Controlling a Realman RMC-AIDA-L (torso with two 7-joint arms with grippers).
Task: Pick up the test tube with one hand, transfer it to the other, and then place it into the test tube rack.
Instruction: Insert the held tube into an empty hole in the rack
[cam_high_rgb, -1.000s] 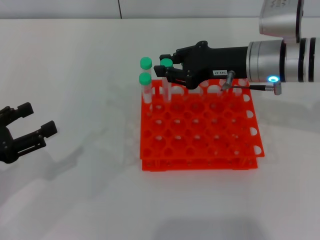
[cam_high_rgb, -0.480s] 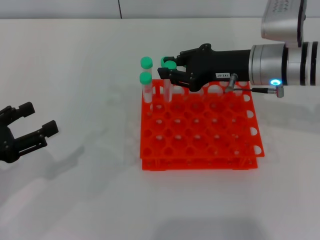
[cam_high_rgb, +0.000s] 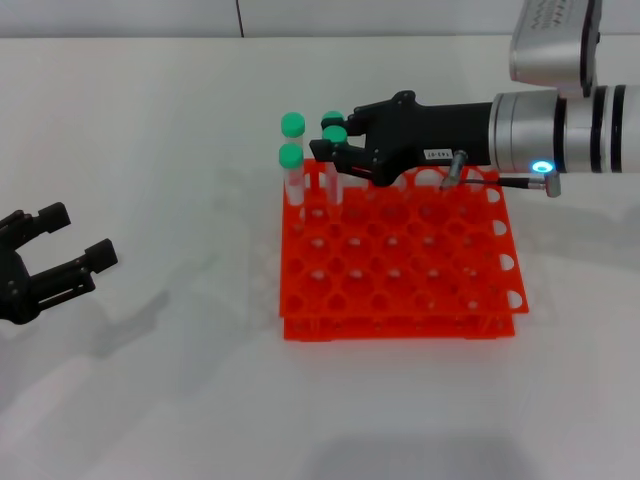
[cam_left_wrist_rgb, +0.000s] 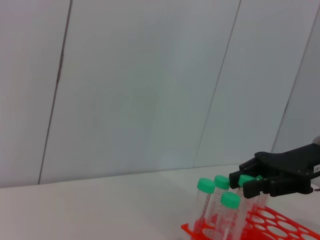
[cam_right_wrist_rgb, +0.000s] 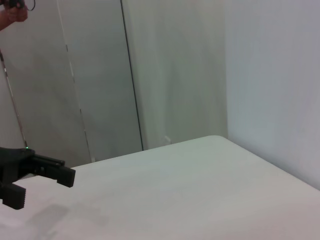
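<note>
My right gripper (cam_high_rgb: 328, 138), black with a white label, reaches over the back left corner of the orange-red test tube rack (cam_high_rgb: 400, 272). Its fingers are shut on the green cap of a clear test tube (cam_high_rgb: 336, 133) that stands upright with its lower end in a second-row hole. The left wrist view shows the same grip (cam_left_wrist_rgb: 246, 179) and the rack (cam_left_wrist_rgb: 280, 226). My left gripper (cam_high_rgb: 78, 237), black and unlabelled, is open and empty at the far left above the table. It also shows in the right wrist view (cam_right_wrist_rgb: 35, 175).
Four other green-capped tubes stand in the rack's back left corner, two of them left of the held tube (cam_high_rgb: 292, 124) (cam_high_rgb: 290, 155) and one just behind it (cam_high_rgb: 331, 118). A white table (cam_high_rgb: 180, 380) carries the rack. A pale wall lies behind.
My right gripper has shifted slightly and the held tube's cap sits a little lower over the rack. The left arm has not moved.
</note>
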